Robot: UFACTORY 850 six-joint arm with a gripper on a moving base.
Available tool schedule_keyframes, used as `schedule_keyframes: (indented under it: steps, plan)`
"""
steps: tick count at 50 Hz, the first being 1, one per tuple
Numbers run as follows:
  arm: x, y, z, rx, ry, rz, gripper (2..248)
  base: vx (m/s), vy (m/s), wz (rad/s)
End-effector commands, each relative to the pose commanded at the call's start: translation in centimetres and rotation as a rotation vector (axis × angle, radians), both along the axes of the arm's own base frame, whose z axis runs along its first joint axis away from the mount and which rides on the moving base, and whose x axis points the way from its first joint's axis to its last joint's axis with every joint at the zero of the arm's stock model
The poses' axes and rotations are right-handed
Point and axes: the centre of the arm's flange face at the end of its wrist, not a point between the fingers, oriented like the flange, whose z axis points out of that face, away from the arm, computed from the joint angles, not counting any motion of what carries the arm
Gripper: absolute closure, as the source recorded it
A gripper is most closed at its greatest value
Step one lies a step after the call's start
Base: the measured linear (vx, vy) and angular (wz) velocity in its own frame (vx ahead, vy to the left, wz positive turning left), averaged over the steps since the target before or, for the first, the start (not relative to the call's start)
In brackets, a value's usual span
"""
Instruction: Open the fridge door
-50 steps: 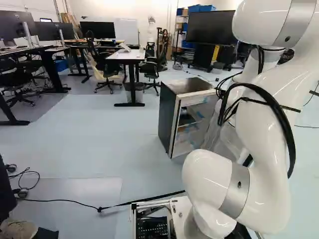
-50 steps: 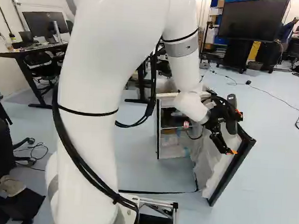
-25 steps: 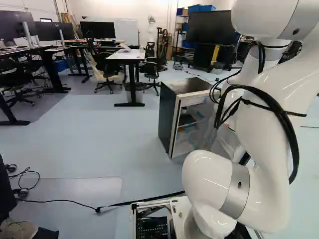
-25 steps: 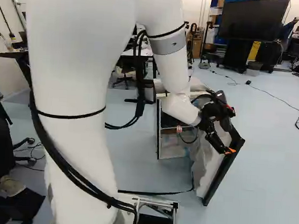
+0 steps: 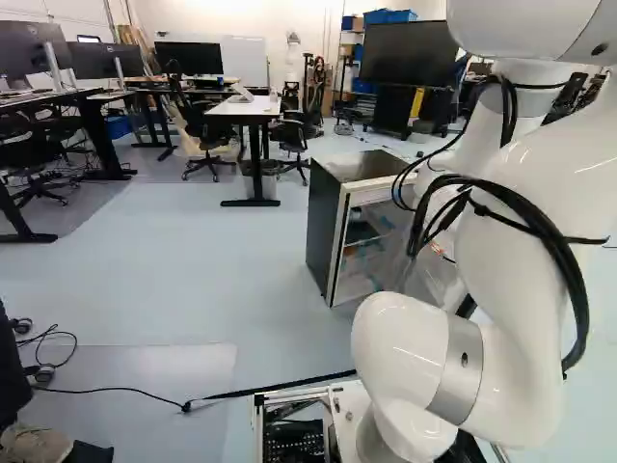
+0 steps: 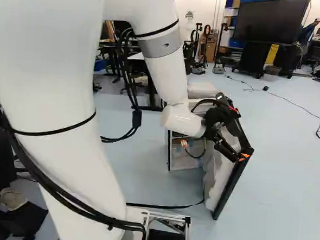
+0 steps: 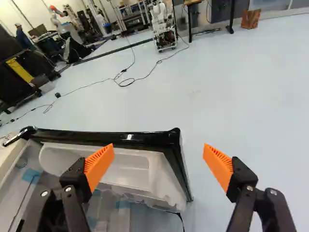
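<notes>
White arm (image 6: 58,92) fills the left and near side, dark hoses (image 6: 63,187) strapped along it. It bends right to the black gripper (image 6: 239,133), jaws apart, at the fridge door (image 6: 232,184). Lower jaw's orange tip overlaps the door's dark edge; contact probable, hard to confirm here. Door swung out toward near right, pale liner facing left. Fridge (image 6: 200,91) behind, partly hidden by arm. Black strap (image 6: 165,207) on floor, near. Far right: big dark screen (image 6: 272,21), yellow panel (image 6: 272,53) below.

a robotics lab: desks (image 5: 246,108), monitors (image 5: 188,58), and seemingly another robot (image 7: 161,20) (tiny, far off).
</notes>
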Motion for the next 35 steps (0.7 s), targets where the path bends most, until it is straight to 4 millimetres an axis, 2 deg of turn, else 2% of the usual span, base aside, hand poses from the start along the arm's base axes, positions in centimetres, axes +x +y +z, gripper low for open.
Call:
schedule_keyframes:
  steps: [20,35]
  plan:
    - [-0.7,3.7,0.3,-0.041,0.026,0.173,3,0.000,0.000,0.000]
    - [-0.4,4.3,0.4,-0.059,0.038,0.241,3,0.000,0.000,0.000]
